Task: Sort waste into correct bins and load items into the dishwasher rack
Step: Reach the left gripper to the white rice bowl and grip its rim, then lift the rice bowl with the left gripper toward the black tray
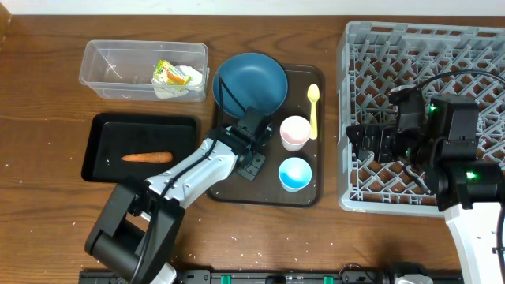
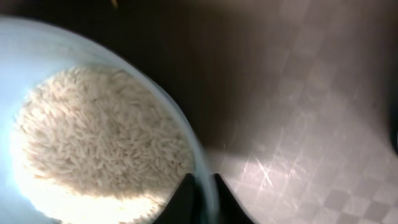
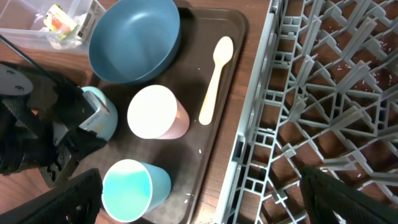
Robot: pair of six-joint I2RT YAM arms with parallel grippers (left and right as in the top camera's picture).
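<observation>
My left gripper [image 1: 252,146] [image 2: 202,186] is shut on the rim of the pale blue bowl [image 2: 25,56], which holds a heap of white rice [image 2: 93,143], over the brown serving tray [image 1: 304,193]. The bowl is mostly hidden under the gripper in the overhead view and shows as a pale edge in the right wrist view [image 3: 99,115]. My right gripper [image 1: 371,142] [image 3: 199,190] is open and empty over the left edge of the grey rack [image 1: 473,47]. On the tray stand the dark-blue bowl [image 1: 249,81], pinkish cup [image 1: 294,132], light blue cup [image 1: 295,173] and yellow spoon [image 1: 313,109].
The clear tub [image 1: 118,67] at the back left holds the crumpled tissue [image 1: 170,87] and the green-yellow wrapper [image 1: 175,75]. The black tray [image 1: 106,130] holds the orange stick [image 1: 147,157]. A few rice grains [image 1: 237,235] lie on the table in front.
</observation>
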